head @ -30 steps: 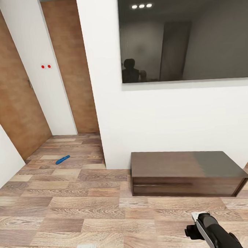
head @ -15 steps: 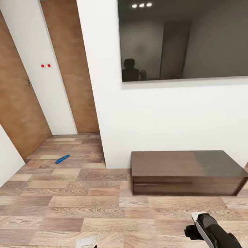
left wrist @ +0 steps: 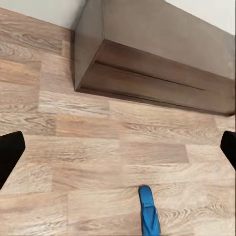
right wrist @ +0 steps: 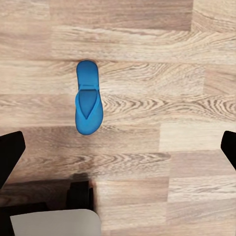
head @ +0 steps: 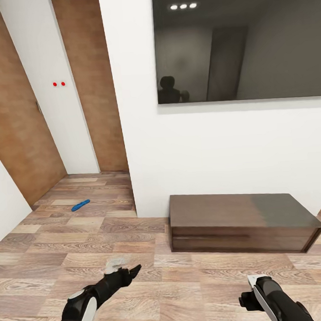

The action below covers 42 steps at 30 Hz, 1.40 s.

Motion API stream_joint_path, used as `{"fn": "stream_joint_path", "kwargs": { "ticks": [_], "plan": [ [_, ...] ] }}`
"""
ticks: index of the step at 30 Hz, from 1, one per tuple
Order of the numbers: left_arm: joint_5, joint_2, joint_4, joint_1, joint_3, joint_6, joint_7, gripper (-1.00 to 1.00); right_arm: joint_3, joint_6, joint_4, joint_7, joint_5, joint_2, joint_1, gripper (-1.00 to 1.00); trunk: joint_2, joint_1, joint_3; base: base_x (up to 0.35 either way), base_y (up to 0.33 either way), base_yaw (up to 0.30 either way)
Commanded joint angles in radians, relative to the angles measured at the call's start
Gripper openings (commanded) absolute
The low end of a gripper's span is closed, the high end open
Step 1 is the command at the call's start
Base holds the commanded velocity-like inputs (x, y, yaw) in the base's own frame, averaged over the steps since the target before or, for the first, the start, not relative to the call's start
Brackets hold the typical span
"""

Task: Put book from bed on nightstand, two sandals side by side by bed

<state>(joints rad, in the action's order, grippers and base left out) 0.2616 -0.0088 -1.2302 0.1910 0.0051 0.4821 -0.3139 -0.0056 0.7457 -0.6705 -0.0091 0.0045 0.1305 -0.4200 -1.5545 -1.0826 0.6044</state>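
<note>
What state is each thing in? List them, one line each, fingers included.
Near sandal: flat on the floor, sole down, ungrasped.
Far sandal: flat on the floor by the doorway, apart from the other.
Low dark cabinet: drawer shut, top bare.
Left gripper: fingers wide open, empty.
Right gripper: fingers wide open, empty, above the near sandal.

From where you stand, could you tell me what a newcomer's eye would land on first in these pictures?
Probably the bright blue sandals against the wood-plank floor: one sandal lies far off by the doorway, the other sandal flat on the planks under the right gripper, whose jaws are spread wide. Next comes the big dark wall panel above a low dark-brown cabinet, with the left gripper reaching out over the floor.
</note>
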Motion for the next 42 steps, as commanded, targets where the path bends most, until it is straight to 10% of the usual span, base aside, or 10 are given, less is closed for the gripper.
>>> {"fn": "stream_joint_path", "kwargs": {
  "ticks": [1,8,42],
  "plan": [
    [0.009,0.0,-0.02,0.001,0.002,0.027,-0.053,1.0,-0.001,0.005,-0.001,-0.001,0.0,0.0,0.0,1.0,-0.001,0.0,0.001,0.0,0.0,0.0],
    [0.01,0.023,-0.052,0.001,0.003,0.059,-0.219,1.0,-0.001,0.009,-0.001,0.002,-0.004,0.0,0.0,1.0,-0.008,-0.004,0.004,0.0,0.0,0.0],
    [0.014,0.052,-0.028,0.001,0.03,0.056,-0.233,1.0,0.001,0.009,0.041,0.0,-0.005,0.002,0.003,1.0,-0.246,-0.134,0.111,0.0,0.0,0.0]
  ]
}}
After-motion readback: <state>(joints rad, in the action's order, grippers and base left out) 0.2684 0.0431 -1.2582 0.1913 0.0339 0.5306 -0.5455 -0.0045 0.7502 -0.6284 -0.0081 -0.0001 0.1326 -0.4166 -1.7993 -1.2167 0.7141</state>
